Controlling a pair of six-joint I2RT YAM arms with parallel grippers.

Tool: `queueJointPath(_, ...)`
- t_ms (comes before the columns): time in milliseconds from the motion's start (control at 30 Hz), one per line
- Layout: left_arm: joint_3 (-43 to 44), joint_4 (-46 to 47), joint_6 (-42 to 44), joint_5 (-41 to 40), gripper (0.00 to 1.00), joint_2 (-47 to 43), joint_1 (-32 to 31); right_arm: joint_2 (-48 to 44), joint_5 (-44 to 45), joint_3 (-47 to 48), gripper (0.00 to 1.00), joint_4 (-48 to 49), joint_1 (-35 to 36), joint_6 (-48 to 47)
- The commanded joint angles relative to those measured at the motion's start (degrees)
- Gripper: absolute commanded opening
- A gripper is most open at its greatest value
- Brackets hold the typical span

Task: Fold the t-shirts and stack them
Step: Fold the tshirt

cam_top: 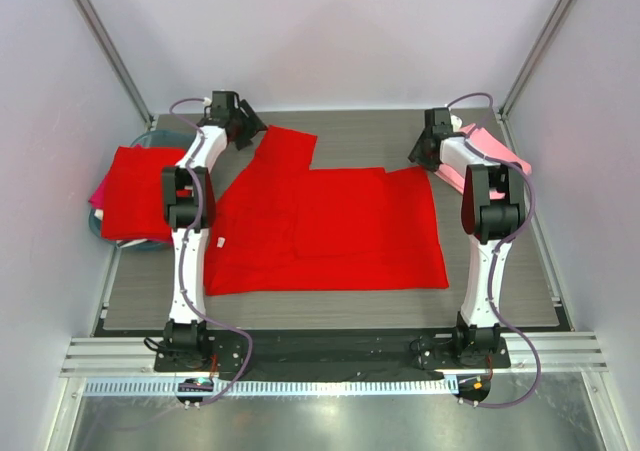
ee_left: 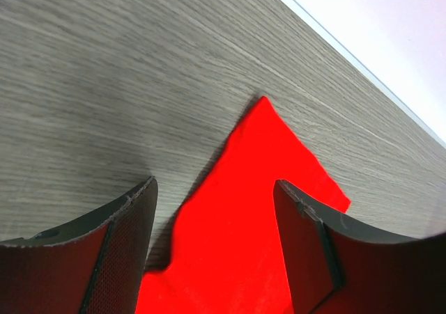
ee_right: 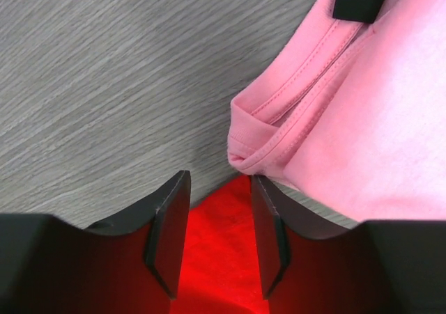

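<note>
Jaws apart, both empty: left gripper (ee_left: 214,195) over far-left corner of bright red cotton t-shirt (cam_top: 330,231), right gripper (ee_right: 219,189) over far-right corner, beside light pink tee (ee_right: 362,119). Limp, light; pinch corners.

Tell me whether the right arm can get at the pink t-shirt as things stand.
Probably yes: the hem of the pink t-shirt lies just beyond the right gripper, whose jaws stand open.

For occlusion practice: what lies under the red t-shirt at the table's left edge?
A magenta cloth edge and teal basin rim peek out beneath the red t-shirt; the rest is covered.
</note>
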Motion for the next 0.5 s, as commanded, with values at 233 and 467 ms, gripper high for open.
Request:
queueJointPath(233, 3.7, -4.7, 0.8, 2.4, 0.67, 3.1, -2.4, -1.2, 2.9, -2.1, 0.33, -4.1, 0.7, -1.0)
queueJointPath(467, 4.4, -5.8, 0.1, 2.1, 0.61, 3.8, -3.4, -1.3, 1.9, -1.8, 0.01, -4.1, 0.6, -0.9)
